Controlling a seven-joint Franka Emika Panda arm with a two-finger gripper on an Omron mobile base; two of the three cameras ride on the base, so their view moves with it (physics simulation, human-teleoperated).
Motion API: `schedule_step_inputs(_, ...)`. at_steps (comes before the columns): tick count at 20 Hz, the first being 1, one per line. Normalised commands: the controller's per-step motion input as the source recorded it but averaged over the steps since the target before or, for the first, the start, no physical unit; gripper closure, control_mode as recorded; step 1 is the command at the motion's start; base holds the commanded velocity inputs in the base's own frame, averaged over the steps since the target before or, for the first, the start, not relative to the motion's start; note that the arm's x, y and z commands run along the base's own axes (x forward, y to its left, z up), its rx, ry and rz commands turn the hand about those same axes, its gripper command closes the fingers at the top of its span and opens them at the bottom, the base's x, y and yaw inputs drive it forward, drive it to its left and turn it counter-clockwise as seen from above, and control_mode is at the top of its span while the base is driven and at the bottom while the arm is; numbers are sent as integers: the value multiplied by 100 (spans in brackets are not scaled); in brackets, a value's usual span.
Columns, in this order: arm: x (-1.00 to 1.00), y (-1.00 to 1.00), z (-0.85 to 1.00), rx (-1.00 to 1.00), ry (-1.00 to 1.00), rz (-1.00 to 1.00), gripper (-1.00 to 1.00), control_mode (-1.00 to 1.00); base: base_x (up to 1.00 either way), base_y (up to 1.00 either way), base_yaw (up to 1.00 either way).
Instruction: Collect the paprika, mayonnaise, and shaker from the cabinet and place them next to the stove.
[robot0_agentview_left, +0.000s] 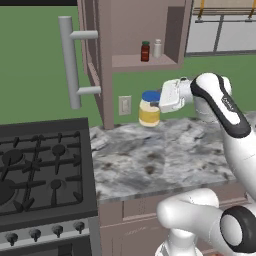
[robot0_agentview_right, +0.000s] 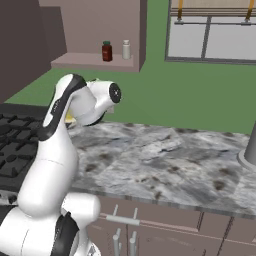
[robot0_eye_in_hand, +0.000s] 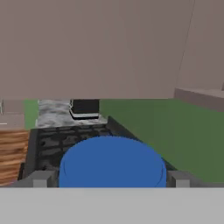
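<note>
My gripper (robot0_agentview_left: 156, 98) is shut on the mayonnaise (robot0_agentview_left: 149, 108), a pale yellow jar with a blue lid, gripped near its top. The jar hangs at the back of the marble counter (robot0_agentview_left: 150, 160), below the cabinet (robot0_agentview_left: 105, 60) and right of the stove (robot0_agentview_left: 40, 170). Whether it touches the counter I cannot tell. In the hand view the blue lid (robot0_eye_in_hand: 113, 162) sits between my fingertips (robot0_eye_in_hand: 41, 178), with the stove (robot0_eye_in_hand: 65, 135) beyond. The paprika (robot0_agentview_left: 145, 51) and the shaker (robot0_agentview_left: 157, 48) stand side by side on the cabinet's inner shelf. The paprika (robot0_agentview_right: 106, 51) is left of the shaker (robot0_agentview_right: 126, 49).
The cabinet door stands open to the left, with its long grey bar handle (robot0_agentview_left: 70, 62) above the stove. A wall outlet (robot0_agentview_left: 124, 105) is just left of the jar. A window (robot0_agentview_right: 210, 30) lies to the right, and a grey round base (robot0_agentview_right: 248, 150) stands at the counter's far right.
</note>
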Motion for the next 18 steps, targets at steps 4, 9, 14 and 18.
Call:
schedule_step_inputs(4,10,44,-83,-9,0,27,100,-100,0,0,0)
schedule_step_inputs(9,23,32,-74,-7,0,16,100,-100,0,0,0)
schedule_step_inputs(14,16,16,-54,-6,-1,6,100,-100,0,0,0)
schedule_step_inputs(18,17,23,-56,0,0,3,100,-100,0,0,0)
